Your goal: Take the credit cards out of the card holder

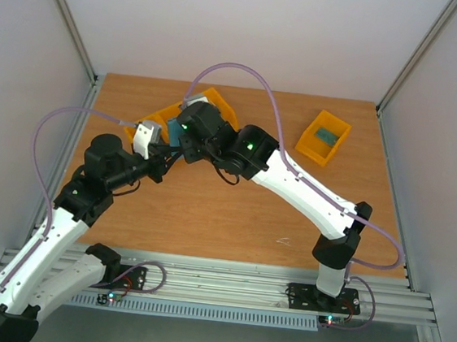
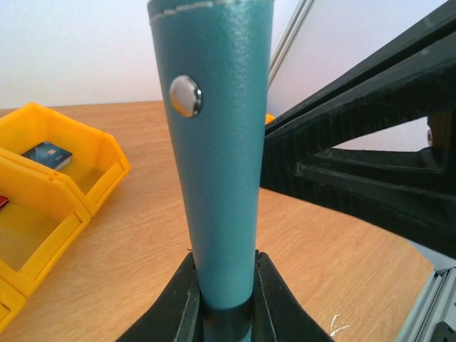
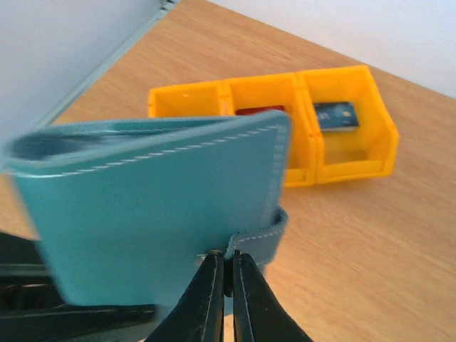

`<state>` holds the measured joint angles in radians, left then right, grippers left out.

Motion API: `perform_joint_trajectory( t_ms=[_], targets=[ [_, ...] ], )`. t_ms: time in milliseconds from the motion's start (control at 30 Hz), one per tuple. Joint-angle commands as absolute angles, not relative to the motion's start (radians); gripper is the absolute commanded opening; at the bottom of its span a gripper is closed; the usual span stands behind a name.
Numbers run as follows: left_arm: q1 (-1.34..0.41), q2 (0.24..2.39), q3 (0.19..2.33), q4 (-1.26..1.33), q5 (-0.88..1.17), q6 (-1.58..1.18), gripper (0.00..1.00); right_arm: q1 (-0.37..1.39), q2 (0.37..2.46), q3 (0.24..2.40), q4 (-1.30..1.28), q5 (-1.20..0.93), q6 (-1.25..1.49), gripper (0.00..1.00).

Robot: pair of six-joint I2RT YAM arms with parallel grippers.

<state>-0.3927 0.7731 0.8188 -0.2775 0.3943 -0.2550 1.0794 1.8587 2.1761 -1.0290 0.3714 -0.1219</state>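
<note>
No lettering can be read in any view. The blue card (image 2: 47, 154) in the bin (image 2: 107, 160) bears marks; too blurred to read.

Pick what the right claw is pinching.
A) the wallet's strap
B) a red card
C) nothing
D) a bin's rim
A: in the right wrist view the right claw is shut on the strap at the edge of the wallet. The left claw grips the wallet's other end.
</note>
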Motion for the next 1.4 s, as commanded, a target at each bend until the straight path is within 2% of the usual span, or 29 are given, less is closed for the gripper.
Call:
perform_joint_trajectory(
  t_ms=[0, 233, 367, 500, 567, 700, 1167, 1367],
  targets=[
    [-0.401, 0.74, 0.841, -0.166, 0.498, -0.246, 0.0, 1.047, 1.896, 2.185, -1.077, 0.51, -0.128, 0.01],
    [-0.4, 0.732, 0.837, -0.193, 0.455, -0.285, 0.0, 0.996, 1.82, 2.079, -1.06, 0.469, -0.127, 0.01],
    [-0.388, 0.723, 0.822, -0.151, 0.56, -0.317, 0.0, 0.918, 1.639, 1.846, -0.86, 0.161, -0.281, 0.03],
    [-0.377, 0.736, 0.836, 0.004, 0.803, -0.312, 0.0, 0.78, 1.428, 1.606, -0.688, -0.347, -0.32, 0.36],
    [-0.374, 0.753, 0.854, 0.086, 0.895, -0.316, 0.0, 0.749, 1.368, 1.585, -0.684, -0.503, -0.341, 0.43],
    [-0.375, 0.781, 0.896, 0.156, 1.006, -0.383, 0.0, 0.745, 1.319, 1.607, -0.76, -0.596, -0.389, 0.53],
    [-0.379, 0.79, 0.969, 0.133, 1.135, -0.368, 0.0, 0.732, 1.288, 1.686, -0.783, -0.755, -0.406, 0.55],
    [-0.39, 0.784, 0.971, 0.101, 1.138, -0.357, 0.0, 0.755, 1.296, 1.692, -0.773, -0.865, -0.4, 0.65]
  ],
)
